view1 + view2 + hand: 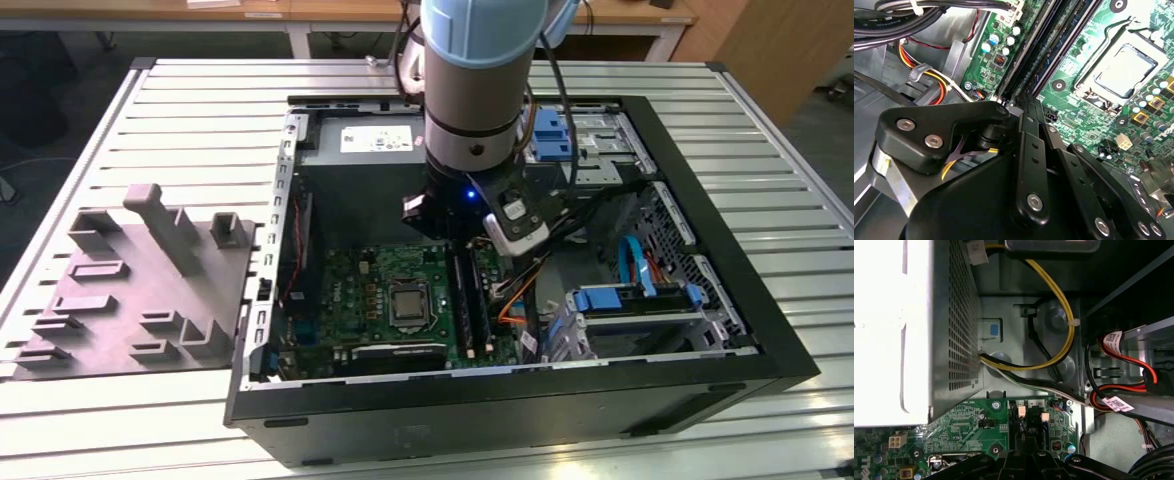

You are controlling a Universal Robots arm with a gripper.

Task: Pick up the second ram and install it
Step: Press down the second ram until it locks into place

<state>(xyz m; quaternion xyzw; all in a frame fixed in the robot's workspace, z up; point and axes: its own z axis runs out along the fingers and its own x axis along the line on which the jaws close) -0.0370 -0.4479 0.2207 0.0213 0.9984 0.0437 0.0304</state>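
Inside the open computer case, the arm reaches down so that the gripper sits right over the long black slots of the green motherboard. Its fingers look pressed together, and a thin dark strip, probably the second ram, seems to stand edge-on in a slot just beyond their tips; whether they actually clamp it cannot be told. Yellow cables curve clear of the slots.

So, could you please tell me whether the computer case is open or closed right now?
Open: the computer case has no cover on top, and the motherboard inside is exposed.
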